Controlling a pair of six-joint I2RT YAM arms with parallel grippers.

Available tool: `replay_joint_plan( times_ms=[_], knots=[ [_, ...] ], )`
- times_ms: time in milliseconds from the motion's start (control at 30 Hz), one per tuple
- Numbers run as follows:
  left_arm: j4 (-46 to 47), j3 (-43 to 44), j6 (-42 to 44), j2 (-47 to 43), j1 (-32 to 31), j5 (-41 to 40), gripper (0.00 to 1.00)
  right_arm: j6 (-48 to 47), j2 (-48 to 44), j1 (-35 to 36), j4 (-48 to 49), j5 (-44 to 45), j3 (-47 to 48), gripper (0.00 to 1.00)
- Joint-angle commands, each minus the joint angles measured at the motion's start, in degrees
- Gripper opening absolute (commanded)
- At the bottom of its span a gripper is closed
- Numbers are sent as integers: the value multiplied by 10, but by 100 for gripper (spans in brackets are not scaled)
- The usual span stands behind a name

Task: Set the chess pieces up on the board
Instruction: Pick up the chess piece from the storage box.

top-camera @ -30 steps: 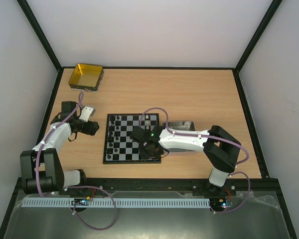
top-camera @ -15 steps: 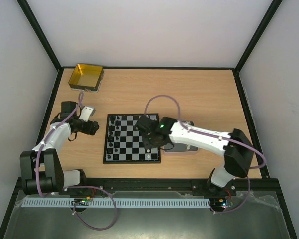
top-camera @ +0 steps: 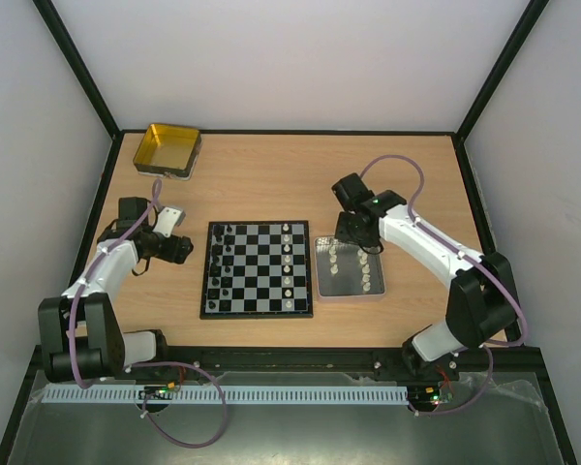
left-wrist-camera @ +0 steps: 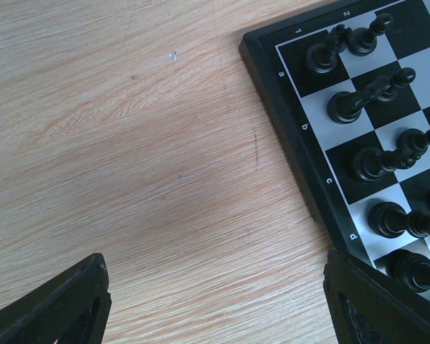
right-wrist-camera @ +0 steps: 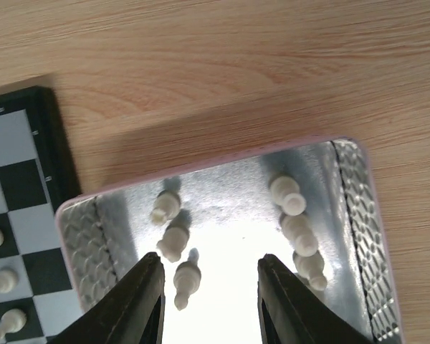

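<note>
The checkered board (top-camera: 257, 276) lies mid-table. Black pieces (top-camera: 223, 262) stand in its two left columns and show in the left wrist view (left-wrist-camera: 355, 104). White pieces (top-camera: 288, 266) stand along its second column from the right. More white pieces (right-wrist-camera: 173, 240) stand in the silver tray (top-camera: 349, 298), in a left group and a right group (right-wrist-camera: 299, 233). My right gripper (top-camera: 352, 235) hovers open and empty over the tray's far part (right-wrist-camera: 211, 287), between the two groups. My left gripper (top-camera: 179, 249) is open and empty above bare wood left of the board (left-wrist-camera: 215, 301).
A yellow square tin (top-camera: 168, 148) sits at the far left corner. The tray (right-wrist-camera: 358, 201) lies right against the board's right edge (right-wrist-camera: 54, 143). Black frame rails border the table on all sides.
My right arm has swung from over the board's near right part back and right to above the tray. A white piece now stands uncovered where it was. The left arm has not moved.
</note>
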Motion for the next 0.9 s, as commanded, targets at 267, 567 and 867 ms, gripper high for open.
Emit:
replay_joint_plan(
  times_ms=[267, 567, 867],
  knots=[
    [-5, 5, 6, -15, -2, 11, 82, -24, 20, -30, 31, -31, -16, 32],
    [-4, 5, 6, -9, -3, 11, 81, -28, 61, 5, 39, -31, 3, 31],
    [-7, 7, 6, -6, -3, 11, 81, -45, 114, 38, 40, -10, 31, 31]
  ],
)
